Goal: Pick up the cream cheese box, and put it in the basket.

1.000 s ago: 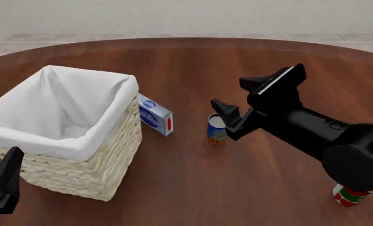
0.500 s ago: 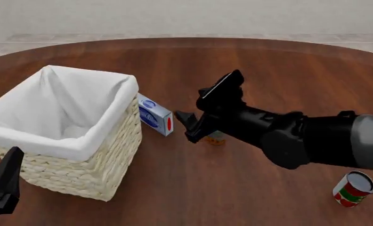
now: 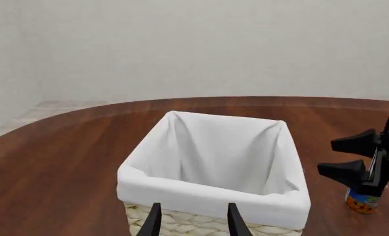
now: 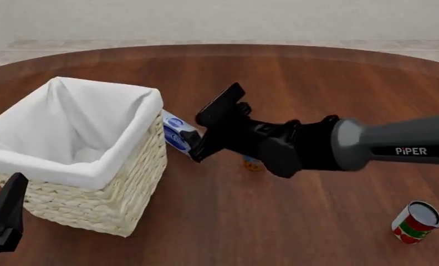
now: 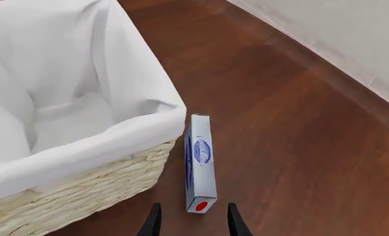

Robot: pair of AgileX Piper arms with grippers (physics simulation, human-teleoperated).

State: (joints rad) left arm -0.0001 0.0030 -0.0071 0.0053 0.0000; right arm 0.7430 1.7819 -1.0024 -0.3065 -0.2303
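The cream cheese box (image 4: 175, 132) stands on its long edge on the table, right beside the basket's (image 4: 93, 173) right wall. In the right wrist view the box (image 5: 200, 162) lies just ahead of the fingertips, its red-oval end nearest them, with the basket (image 5: 116, 142) alongside. My right gripper (image 4: 195, 136) is open, close above the box's near end and not touching it. My left gripper (image 3: 194, 223) is open and holds nothing, low at the basket's (image 3: 214, 199) near-left side. Its dark finger (image 4: 5, 213) shows at the front view's bottom left.
A blue-and-yellow can (image 4: 250, 164) stands right of the box, mostly hidden behind my right arm; the left wrist view shows it (image 3: 361, 200) under my right gripper (image 3: 325, 156). A red-and-green can (image 4: 414, 221) stands at the near right.
My right gripper has swung left, past the blue-and-yellow can, to the cream cheese box, staying open. The red-and-green can is now uncovered. The left arm has not moved.
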